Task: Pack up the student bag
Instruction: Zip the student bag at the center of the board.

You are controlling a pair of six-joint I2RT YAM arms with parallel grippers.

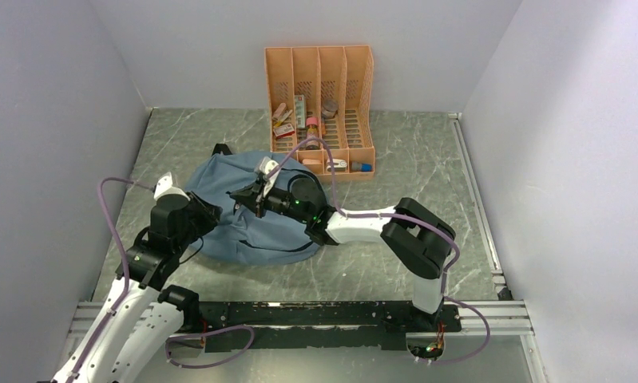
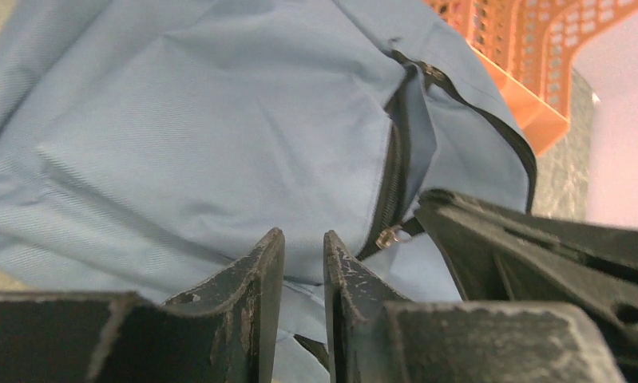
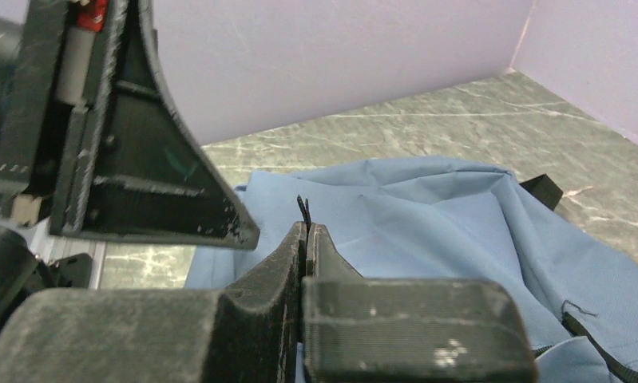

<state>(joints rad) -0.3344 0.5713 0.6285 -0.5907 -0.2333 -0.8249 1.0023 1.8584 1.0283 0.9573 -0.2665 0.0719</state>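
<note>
The student bag [image 1: 251, 235] lies flat in the middle of the table, dusty-blue with a black zip [image 2: 393, 179] running across it. My right gripper [image 1: 234, 195] reaches in from the right over the bag. It is shut on the thin black zip pull [image 3: 302, 207], which sticks out past its tips. My left gripper [image 2: 303, 239] hovers just off the fabric beside the small metal slider [image 2: 391, 235]. Its jaws stand a narrow gap apart, with blue cloth showing behind them. The two grippers nearly touch over the bag's left part.
An orange slotted file organizer [image 1: 319, 72] stands against the back wall just behind the bag, with several small items in its bays. Grey walls close in left, right and behind. A black rail [image 1: 323, 315] runs along the near edge.
</note>
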